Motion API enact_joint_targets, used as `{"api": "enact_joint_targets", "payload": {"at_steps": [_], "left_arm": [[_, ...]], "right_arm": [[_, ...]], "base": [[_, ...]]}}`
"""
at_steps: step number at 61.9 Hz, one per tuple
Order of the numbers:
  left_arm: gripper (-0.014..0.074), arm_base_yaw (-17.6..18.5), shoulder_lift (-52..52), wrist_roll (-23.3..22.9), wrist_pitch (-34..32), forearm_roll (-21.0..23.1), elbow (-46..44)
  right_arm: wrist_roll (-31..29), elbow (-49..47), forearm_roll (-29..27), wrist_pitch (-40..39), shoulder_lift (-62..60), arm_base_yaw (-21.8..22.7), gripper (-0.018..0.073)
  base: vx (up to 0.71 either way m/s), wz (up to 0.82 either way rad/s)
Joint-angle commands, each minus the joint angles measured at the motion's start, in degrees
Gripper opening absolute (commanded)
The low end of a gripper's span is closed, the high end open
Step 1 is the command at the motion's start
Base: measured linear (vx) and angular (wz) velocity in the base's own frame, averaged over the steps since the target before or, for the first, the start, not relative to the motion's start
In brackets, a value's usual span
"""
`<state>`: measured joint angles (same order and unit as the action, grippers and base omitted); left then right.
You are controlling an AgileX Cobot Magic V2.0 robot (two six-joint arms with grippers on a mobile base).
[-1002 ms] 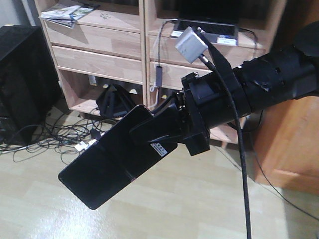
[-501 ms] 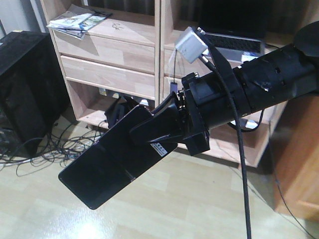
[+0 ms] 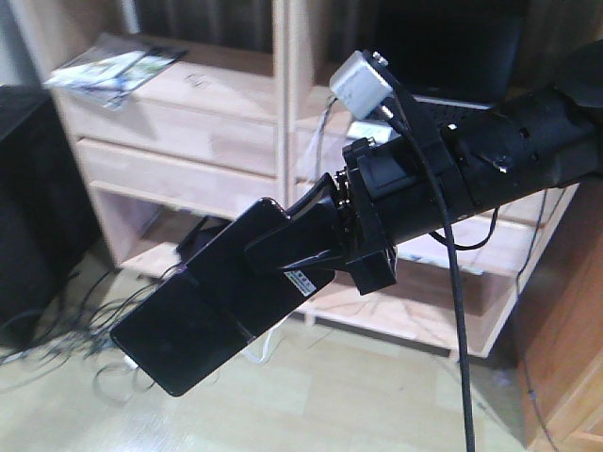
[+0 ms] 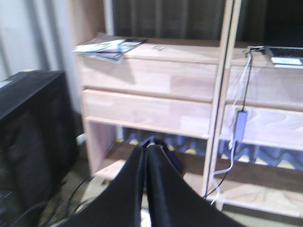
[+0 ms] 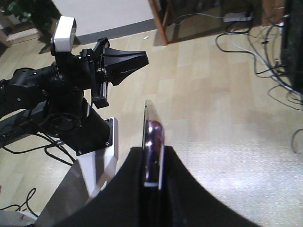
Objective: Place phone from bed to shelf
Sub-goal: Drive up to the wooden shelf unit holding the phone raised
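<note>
Carriage was the step in hand, I judged: my right gripper clamped the phone aloft before the shelf, left gripper pinched empty; next move called for raising it onto a bare board.

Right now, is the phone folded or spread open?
Spread open: the front view shows the phone as one flat slab, crease across its middle, in the right gripper.

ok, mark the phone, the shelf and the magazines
glossy black flat phone (image 3: 186,330), front view, lower screen half.
pale natural-wood shelf (image 3: 188,127), front view, upper left front board.
magazine stack (image 4: 110,47), left wrist view, top cover.
</note>
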<state>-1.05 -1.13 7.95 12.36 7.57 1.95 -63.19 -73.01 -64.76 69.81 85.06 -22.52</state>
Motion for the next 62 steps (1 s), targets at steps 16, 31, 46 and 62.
{"api": "enact_joint_targets", "payload": {"at_steps": [16, 31, 46, 62], "left_arm": [[0.0001, 0.21, -0.35, -0.22, -4.31, 0.34, 0.03], [0.0001, 0.21, -0.35, -0.22, -4.31, 0.34, 0.03], [0.0001, 0.21, -0.35, -0.22, -4.31, 0.34, 0.03], [0.0001, 0.21, -0.35, -0.22, -4.31, 0.34, 0.03]], "right_arm": [[-0.6, -1.58, -5.0, 4.14, -2.28, 0.14, -0.0004], [-0.6, -1.58, -5.0, 4.14, -2.28, 0.14, -0.0004], [-0.6, -1.58, -5.0, 4.14, -2.28, 0.14, -0.0004], [-0.6, -1.58, -5.0, 4.14, -2.28, 0.14, -0.0004]], "base": [[0.32, -0.34], [0.28, -0.39], [0.25, -0.31], [0.24, -0.14]]}}
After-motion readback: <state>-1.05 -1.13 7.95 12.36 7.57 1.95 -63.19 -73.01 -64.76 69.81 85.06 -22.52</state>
